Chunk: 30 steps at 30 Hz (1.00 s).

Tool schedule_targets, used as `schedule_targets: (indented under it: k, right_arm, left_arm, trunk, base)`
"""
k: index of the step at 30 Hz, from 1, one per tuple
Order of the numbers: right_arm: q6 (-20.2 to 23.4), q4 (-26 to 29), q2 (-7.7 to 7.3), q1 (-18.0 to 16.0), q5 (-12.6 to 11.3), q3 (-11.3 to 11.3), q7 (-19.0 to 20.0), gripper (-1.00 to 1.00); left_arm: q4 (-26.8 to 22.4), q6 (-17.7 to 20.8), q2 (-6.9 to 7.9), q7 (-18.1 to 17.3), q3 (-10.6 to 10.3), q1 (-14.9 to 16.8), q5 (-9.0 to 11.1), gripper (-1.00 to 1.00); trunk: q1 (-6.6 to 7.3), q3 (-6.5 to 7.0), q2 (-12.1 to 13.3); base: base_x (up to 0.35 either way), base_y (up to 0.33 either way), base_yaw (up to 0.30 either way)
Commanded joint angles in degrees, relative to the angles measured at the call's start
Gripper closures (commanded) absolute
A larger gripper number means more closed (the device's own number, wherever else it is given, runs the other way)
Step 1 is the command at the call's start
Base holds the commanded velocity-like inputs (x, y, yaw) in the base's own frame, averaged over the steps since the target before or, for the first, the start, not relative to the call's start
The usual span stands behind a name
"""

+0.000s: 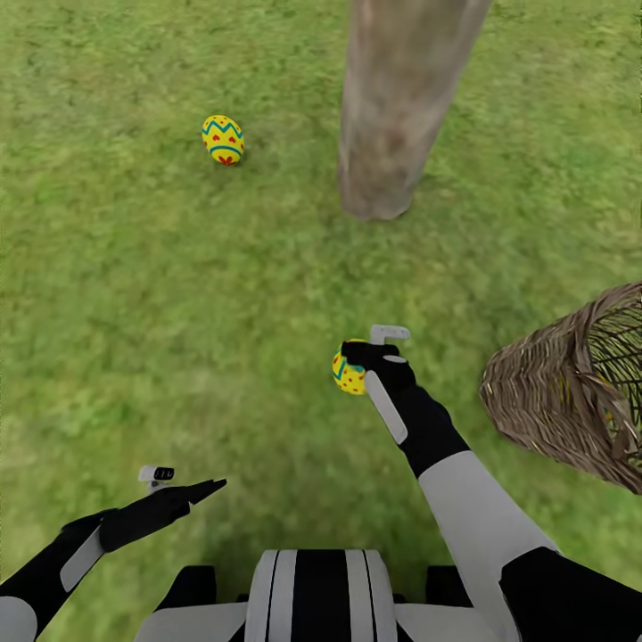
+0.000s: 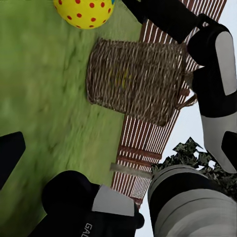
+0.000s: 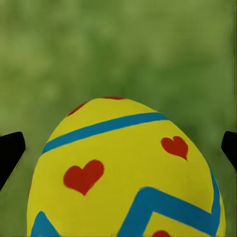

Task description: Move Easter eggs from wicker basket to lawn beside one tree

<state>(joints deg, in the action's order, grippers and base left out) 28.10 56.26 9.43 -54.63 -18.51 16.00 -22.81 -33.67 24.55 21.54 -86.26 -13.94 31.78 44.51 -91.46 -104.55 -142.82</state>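
Two Easter eggs are showing up outside the basket in the head view right now. One egg (image 1: 223, 139) is lying on the lawn (image 1: 160, 294) near the tree trunk (image 1: 397, 107), off to its left, not touching it. The other egg (image 1: 349, 368) is sitting between the right gripper's open fingers, which aren't gripping it, well in front of the trunk. In the right wrist view that egg (image 3: 123, 173) is looming huge, yellow with red hearts and blue zigzag bands, with the dark fingertips (image 3: 10, 153) poking in at either side.

The wicker basket (image 1: 571, 392) is standing upright on the grass to the robot's right, mouth facing up. There's a yellow Easter egg inside it.

The left gripper (image 1: 183, 481) is hovering low on the left with nothing in it, fingers spread apart. The left wrist view is catching the basket (image 2: 138, 79) too, plus a striped fence (image 2: 148, 143) behind it.
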Motion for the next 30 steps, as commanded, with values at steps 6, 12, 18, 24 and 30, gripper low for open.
schedule_targets:
  k: [6, 12, 18, 24, 30]
  right_arm:
    - [0.11, 0.28, -0.01, -0.02, -0.62, 0.16, -0.65, -1.0]
    - [1.69, 3.5, 0.01, -0.04, -0.56, 0.38, -0.67, -1.0]
    - [7.07, 9.58, 0.04, 0.03, -0.75, 0.36, -0.64, -1.0]
    - [19.21, 17.23, 0.33, 0.05, -1.27, 0.39, -0.49, -1.0]
    - [26.49, 20.15, 0.56, 0.05, -2.27, 0.47, -0.25, -1.0]
  left_arm:
    - [0.01, 0.64, 0.08, -0.07, -0.12, 0.04, 0.33, -1.0]
    - [0.01, 0.59, 0.08, -0.05, -0.12, 0.04, 0.32, -1.0]
    - [0.01, 0.59, 0.08, 0.11, -0.09, 0.04, 0.26, -1.0]
    - [0.08, 0.59, 0.08, 0.56, 0.1, 0.04, 0.16, -1.0]
    - [0.08, 0.65, 0.14, 1.74, 0.39, 0.04, 0.14, -1.0]
  trunk:
    - [1.32, 1.61, 2.39]
    - [2.64, 3.23, 4.8]
    - [3.96, 4.7, 7.21]
    - [5.28, 5.98, 9.61]
    - [6.59, 7.07, 12.02]
  base:
    - [0.0, 0.0, 0.0]
    - [0.0, 0.0, 0.0]
    - [0.0, 0.0, 0.0]
    - [0.0, 0.0, 0.0]
    - [0.0, 0.0, 0.0]
